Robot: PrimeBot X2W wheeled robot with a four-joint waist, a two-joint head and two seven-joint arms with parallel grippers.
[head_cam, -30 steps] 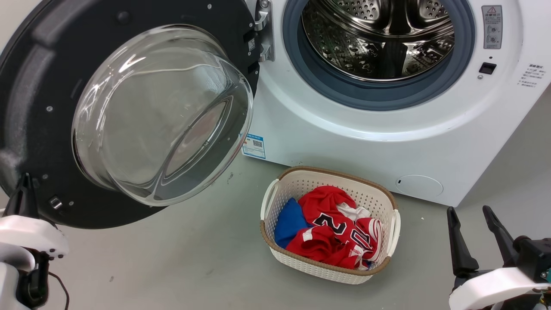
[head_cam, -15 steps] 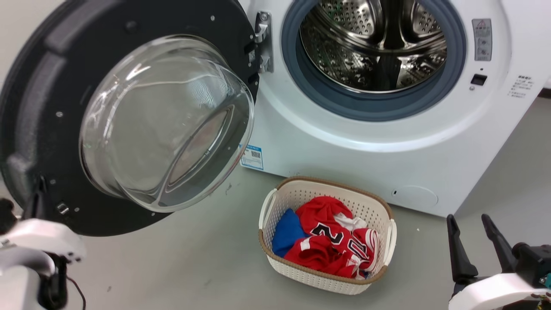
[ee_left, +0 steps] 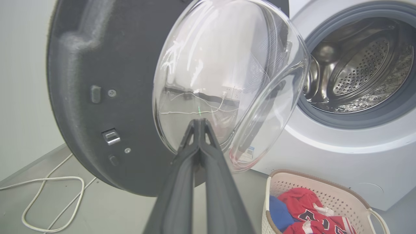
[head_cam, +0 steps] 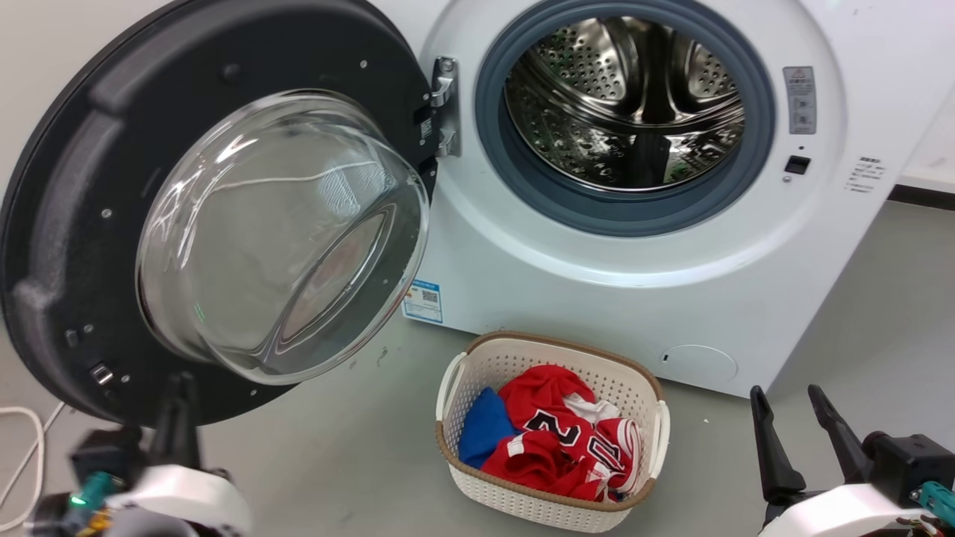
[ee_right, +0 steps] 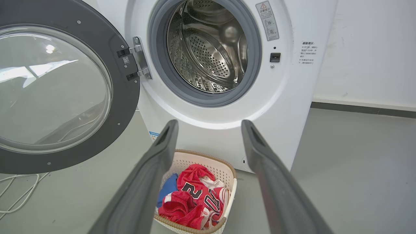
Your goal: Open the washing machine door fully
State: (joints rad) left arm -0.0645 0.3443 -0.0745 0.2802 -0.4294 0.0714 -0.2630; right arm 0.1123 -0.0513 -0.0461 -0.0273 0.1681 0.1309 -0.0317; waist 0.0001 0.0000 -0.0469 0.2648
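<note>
**Right end effector** [head_cam: 786, 391], lower right of head view: two long dark grey fingers [head_cam: 768, 447] tapering to narrow tips; glossy white wrist shell [head_cam: 835, 514]; black housing [head_cam: 899, 459]; teal connector [head_cam: 936, 498].

**Left end effector** [ee_left: 199, 122], lower left of head view, blurred: dark fingers, white casing [head_cam: 186, 496], black block [head_cam: 104, 455], green-lit teal fitting [head_cam: 82, 500].
</note>
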